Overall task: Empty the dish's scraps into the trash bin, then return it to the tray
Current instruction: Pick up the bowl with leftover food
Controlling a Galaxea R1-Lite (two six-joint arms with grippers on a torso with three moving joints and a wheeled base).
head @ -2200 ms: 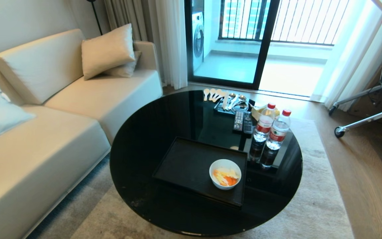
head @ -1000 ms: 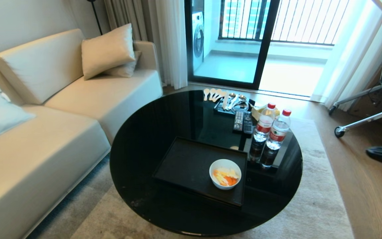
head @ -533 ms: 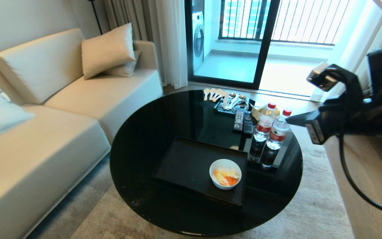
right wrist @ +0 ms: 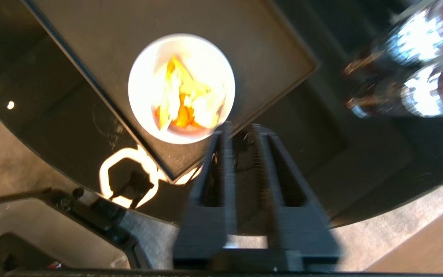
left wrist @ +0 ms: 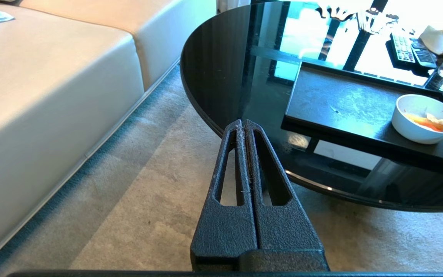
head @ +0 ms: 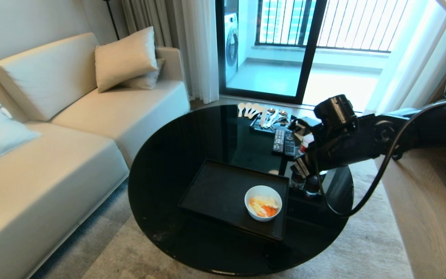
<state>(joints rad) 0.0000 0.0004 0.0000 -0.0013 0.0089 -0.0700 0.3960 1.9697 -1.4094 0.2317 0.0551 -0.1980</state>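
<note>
The dish (head: 263,192), a small white bowl, stands in the near right corner of the black tray (head: 215,190). It holds orange and pale scraps (head: 263,207). My right arm (head: 347,143) reaches in from the right over the table. In the right wrist view my right gripper (right wrist: 241,130) points down beside the dish (right wrist: 144,69), slightly open with nothing between its fingers, above the tray's corner (right wrist: 110,34). My left gripper (left wrist: 243,123) hangs shut and empty over the carpet by the table's near edge. The trash bin is out of view.
The tray lies on a glossy round black table (head: 176,155). Two water bottles (right wrist: 417,42) stand just right of the tray, under my right arm. Remotes (head: 283,141) and spoons (head: 261,112) lie at the far side. A sofa (head: 72,135) flanks the left.
My right arm has swung in from the right edge, then dropped over the table to the bowl's right. Its jaws have parted. Dish and tray have not moved.
</note>
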